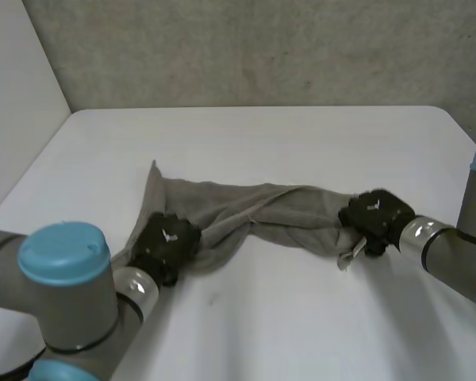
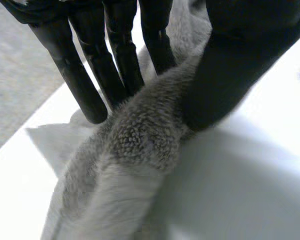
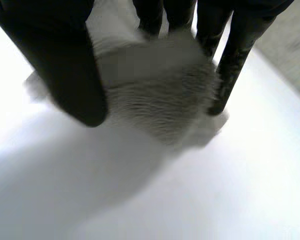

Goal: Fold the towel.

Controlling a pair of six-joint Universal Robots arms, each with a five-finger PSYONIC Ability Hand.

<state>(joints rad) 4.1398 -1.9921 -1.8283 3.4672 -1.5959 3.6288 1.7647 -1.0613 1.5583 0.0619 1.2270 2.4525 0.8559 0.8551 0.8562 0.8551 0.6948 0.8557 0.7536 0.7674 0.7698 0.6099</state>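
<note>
Surroundings: a white counter (image 1: 285,317) is running up to a rough grey wall (image 1: 262,48), with a plain pale wall standing along its left side.

Towel: a grey towel (image 1: 254,210) is lying bunched and twisted across the middle of the counter, stretching as a loose rope from one hand to the other. Near its left end a pointed corner is spreading flat toward the far wall.

Left hand: the left hand (image 1: 166,238) is sitting on the towel's left end, at the near edge of the cloth. In the left wrist view its fingers (image 2: 90,70) are reaching down almost straight on one side of a thick ridge of cloth, and its thumb (image 2: 230,65) is pressing in from the other side, so the hand is pinching the towel.

Right hand: the right hand (image 1: 377,213) is resting on the towel's right end. In the right wrist view a wad of cloth is sitting between its thumb and its fingers, both bearing on it, so this hand is also clamping the towel.

Arms: the left arm (image 1: 63,294) is coming in from the near left, and the right arm (image 1: 452,246) is coming in from the right edge of the counter.

Contact: the towel is touching the counter along its whole length between the two hands.
</note>
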